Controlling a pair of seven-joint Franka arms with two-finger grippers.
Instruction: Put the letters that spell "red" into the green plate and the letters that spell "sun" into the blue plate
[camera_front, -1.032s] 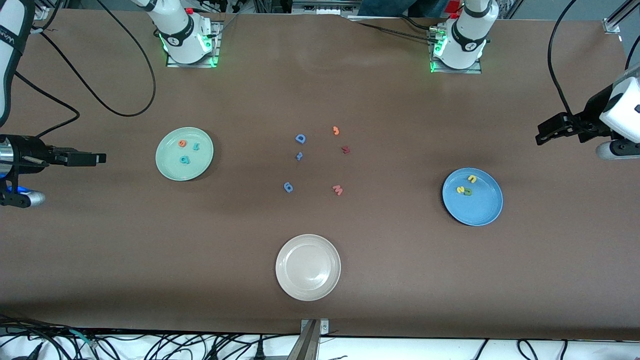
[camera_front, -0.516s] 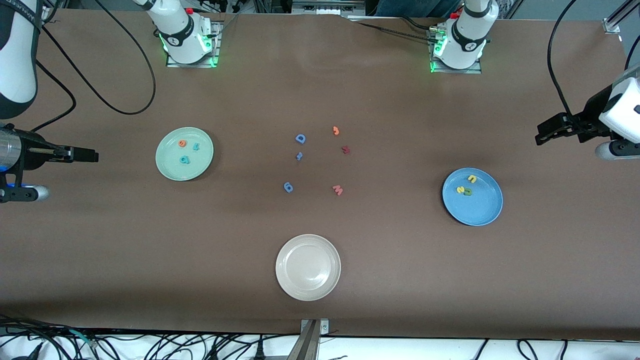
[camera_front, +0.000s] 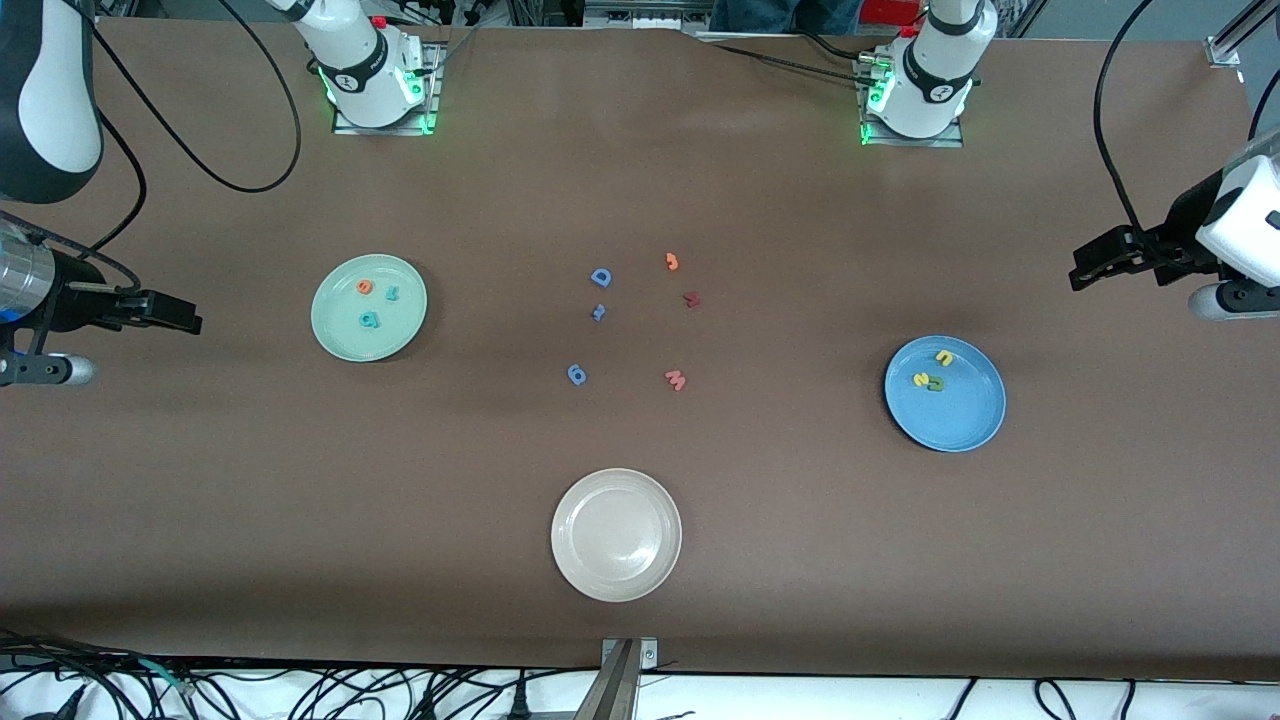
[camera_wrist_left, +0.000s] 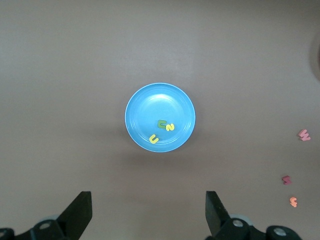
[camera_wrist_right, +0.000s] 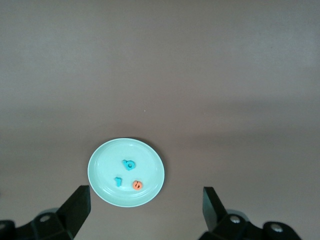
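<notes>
Verification, judged as the step in hand, with both words apparently spelled out and nothing left to carry. Found in the green plate (camera_front: 340, 338), toward the right arm's end of the surface (camera_front: 800, 560): orange "e" (camera_front: 364, 287), teal "r" (camera_front: 393, 293), teal "d" (camera_front: 370, 320), all apart from one another and well inside the rim. Found in the blue plate (camera_front: 965, 420), toward the left arm's end: yellow "u" (camera_front: 944, 357), yellow "s" (camera_front: 920, 379), olive "n" (camera_front: 936, 384), the last two touching or nearly so. Right pincer (camera_front: 190, 318) up over bare surface beside the green plate, spread wide, gripping nothing. Left pincer (camera_front: 1080, 272) up over bare surface near the blue plate, likewise spread wide and empty, waiting. To finish well: hold both pincers high and clear of the plates, make no further picks, leave the middle cluster alone, and check each plate from the wrist views for a stray letter before calling it done. Counted: three plates, the white plate (camera_front: 616, 590) empty; three letters per coloured plate; six loose letters mid-surface, namely blue "D" (camera_front: 600, 277), small blue letter (camera_front: 598, 312), blue ring-like letter (camera_front: 576, 374), orange hooked letter (camera_front: 672, 261), dark red letter (camera_front: 691, 299), salmon "W" (camera_front: 676, 379). Twelve letters in all; two pincers.
</notes>
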